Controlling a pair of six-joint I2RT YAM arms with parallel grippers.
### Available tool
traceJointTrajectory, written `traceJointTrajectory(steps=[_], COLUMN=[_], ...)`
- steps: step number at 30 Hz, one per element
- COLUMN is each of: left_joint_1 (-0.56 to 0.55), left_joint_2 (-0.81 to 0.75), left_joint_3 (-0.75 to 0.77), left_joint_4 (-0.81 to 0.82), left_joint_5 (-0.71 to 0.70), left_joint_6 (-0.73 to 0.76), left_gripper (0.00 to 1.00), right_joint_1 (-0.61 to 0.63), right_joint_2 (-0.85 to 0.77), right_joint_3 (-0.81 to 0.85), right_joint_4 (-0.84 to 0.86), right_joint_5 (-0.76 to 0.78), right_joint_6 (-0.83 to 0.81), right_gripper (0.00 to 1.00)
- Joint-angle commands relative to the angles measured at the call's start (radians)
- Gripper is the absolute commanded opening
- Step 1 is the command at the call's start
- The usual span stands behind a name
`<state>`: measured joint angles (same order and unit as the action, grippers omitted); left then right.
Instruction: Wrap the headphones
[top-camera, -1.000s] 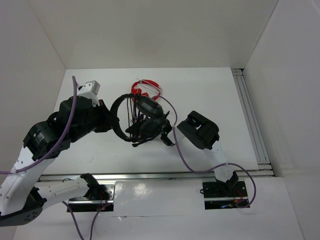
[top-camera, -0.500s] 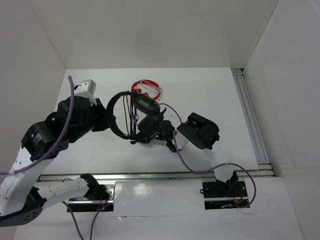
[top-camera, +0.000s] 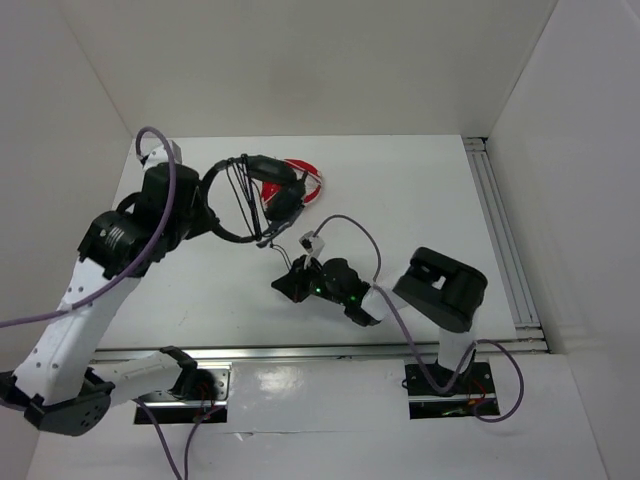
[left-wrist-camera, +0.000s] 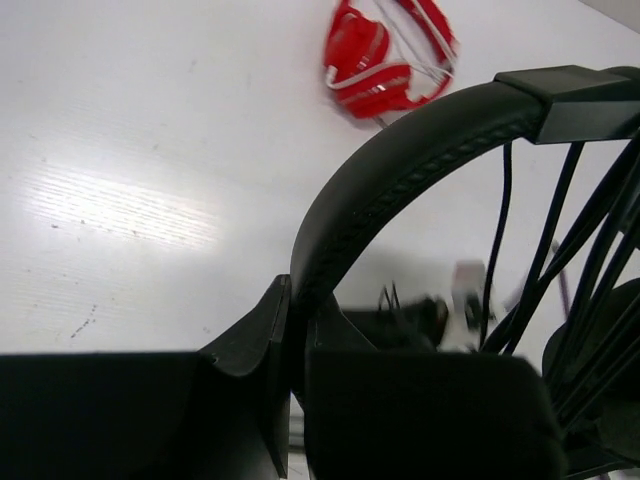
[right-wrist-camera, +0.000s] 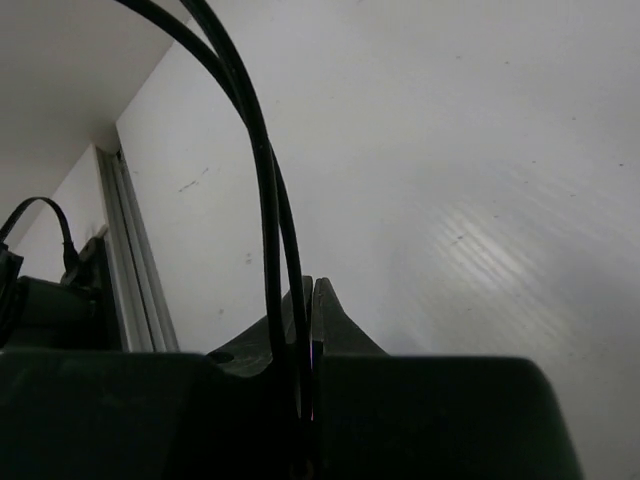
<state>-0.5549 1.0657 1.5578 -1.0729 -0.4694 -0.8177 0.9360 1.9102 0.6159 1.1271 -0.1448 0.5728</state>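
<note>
The black headphones hang in the air over the table's back left, cable strands crossing the headband loop. My left gripper is shut on the headband, which rises from between the jaws in the left wrist view. My right gripper is low over the table, below the headphones, and is shut on the thin dark cable, which loops up out of the closed jaws in two strands. The earcups hang at the right of the headband.
Red headphones lie on the table behind the black ones, also in the left wrist view. A metal rail runs along the table's right side. White walls enclose the table on the left, back and right.
My left arm has moved the headphones toward the back left. My right gripper has pulled away toward the front, drawing the cable out from the headphones.
</note>
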Motion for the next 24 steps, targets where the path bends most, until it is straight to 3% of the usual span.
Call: traceJointTrajectory(steps=[1,10,17,24], left_joint_1=[0.105,0.395,0.303,0.161], left_joint_2=[0.06,0.244,0.335,0.372], left_joint_3=[0.048,-0.028,-0.251,-0.324], left_joint_4=[0.131,0.234,0.246,0.246], left_joint_5=[0.006,0.087,-0.002,-0.015], left_joint_6=[-0.026,-0.006,0.018,0.109], left_gripper=[0.0,0.0,0.0,0.0], right_joint_1=[0.073,0.431,0.622,0.588], right_joint_2=[-0.15,-0.471,-0.499,-0.536], right_joint_3=[-0.018,0.037,0.343,0.539], right_joint_4=[-0.218,-0.634,-1.123,-1.351], right_joint_5=[0.157,0.445,0.68,0.837], right_joint_6=[-0.072,-0.174,-0.269,-0.442], right_gripper=[0.0,0.0,0.0,0.0])
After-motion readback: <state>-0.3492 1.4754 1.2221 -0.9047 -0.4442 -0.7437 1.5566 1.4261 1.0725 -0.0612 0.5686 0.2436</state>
